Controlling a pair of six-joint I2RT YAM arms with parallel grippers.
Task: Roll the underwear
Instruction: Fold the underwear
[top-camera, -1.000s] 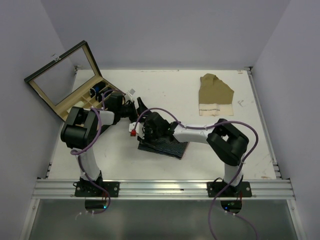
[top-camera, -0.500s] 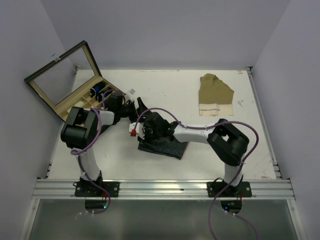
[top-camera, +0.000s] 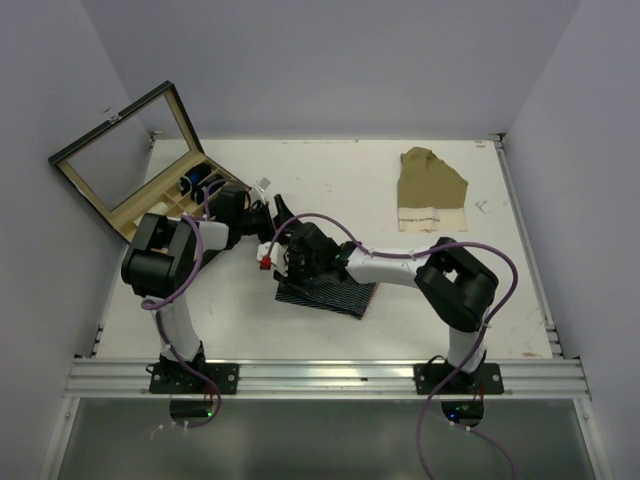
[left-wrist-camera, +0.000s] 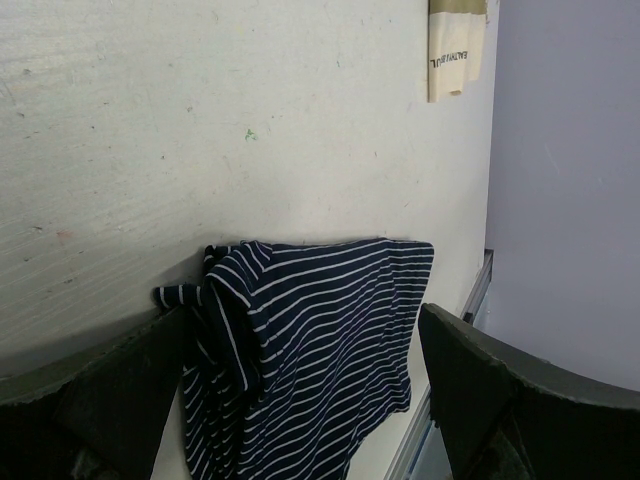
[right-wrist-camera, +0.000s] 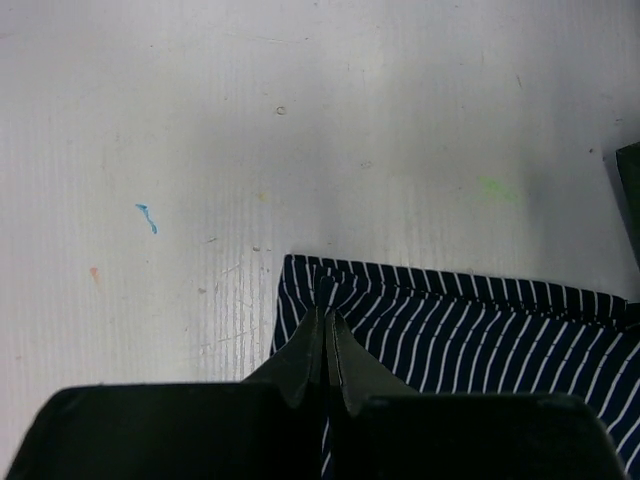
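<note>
The underwear (top-camera: 332, 293) is navy with thin white stripes and lies partly folded on the white table, just in front of both arms. My right gripper (top-camera: 290, 264) is shut on a fold at its left edge. The right wrist view shows the right gripper (right-wrist-camera: 325, 306) pinching cloth of the striped underwear (right-wrist-camera: 470, 325) at its corner. My left gripper (top-camera: 276, 216) hovers just beyond that edge, open and holding nothing. In the left wrist view, the left gripper (left-wrist-camera: 305, 315) frames the underwear (left-wrist-camera: 320, 340), whose near edge is bunched up.
A tan folded garment (top-camera: 430, 188) lies at the far right of the table and also shows as the tan garment (left-wrist-camera: 455, 45). A wooden box (top-camera: 150, 190) with an open glass lid stands at the far left. Grey walls close in both sides.
The right gripper has stayed in place with the pinched edge of the underwear. The left arm has stayed put.
</note>
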